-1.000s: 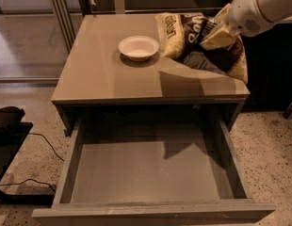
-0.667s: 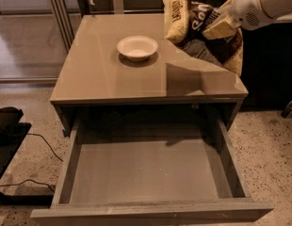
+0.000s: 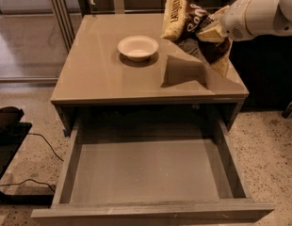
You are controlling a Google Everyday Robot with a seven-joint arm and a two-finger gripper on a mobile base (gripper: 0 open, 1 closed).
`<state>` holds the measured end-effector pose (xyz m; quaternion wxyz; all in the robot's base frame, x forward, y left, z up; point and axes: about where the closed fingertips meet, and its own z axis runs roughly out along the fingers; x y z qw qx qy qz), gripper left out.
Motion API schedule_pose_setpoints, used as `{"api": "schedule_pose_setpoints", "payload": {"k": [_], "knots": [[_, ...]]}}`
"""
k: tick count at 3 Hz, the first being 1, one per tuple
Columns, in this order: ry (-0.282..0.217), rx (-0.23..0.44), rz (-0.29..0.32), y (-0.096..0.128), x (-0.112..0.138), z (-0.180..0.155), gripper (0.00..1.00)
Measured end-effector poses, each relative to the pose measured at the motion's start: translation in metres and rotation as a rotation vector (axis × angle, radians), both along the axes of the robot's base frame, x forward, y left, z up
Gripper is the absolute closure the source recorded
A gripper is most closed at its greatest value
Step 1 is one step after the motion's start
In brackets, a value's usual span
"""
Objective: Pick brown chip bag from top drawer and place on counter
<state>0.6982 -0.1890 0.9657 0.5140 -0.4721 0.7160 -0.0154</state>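
Note:
The brown chip bag (image 3: 190,25) with cream-yellow ends and white lettering hangs in the air above the right rear of the tan counter (image 3: 103,74). My gripper (image 3: 213,30), on a white arm coming in from the upper right, is shut on the bag's right side. The bag casts a dark shadow on the counter below it. The top drawer (image 3: 146,173) is pulled fully open below the counter's front edge, and its flat grey bottom is bare.
A white bowl (image 3: 138,47) stands on the counter left of the bag. Speckled floor surrounds the cabinet. A black object with cables (image 3: 7,131) lies on the floor at the left. A dark cabinet stands at the right.
The bag has moved toward the back, held in my gripper.

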Motion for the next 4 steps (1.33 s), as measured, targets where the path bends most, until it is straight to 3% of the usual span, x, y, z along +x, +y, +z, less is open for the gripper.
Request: {"api": "schedule_pose_setpoints", "payload": {"k": [1, 2, 4], "knots": [[-0.010, -0.053, -0.017, -0.003, 0.009, -0.018, 1.00], [0.021, -0.117, -0.025, -0.011, 0.006, -0.040, 1.00], [0.091, -0.146, 0.007, -0.002, 0.000, -0.076, 1.00]]}}
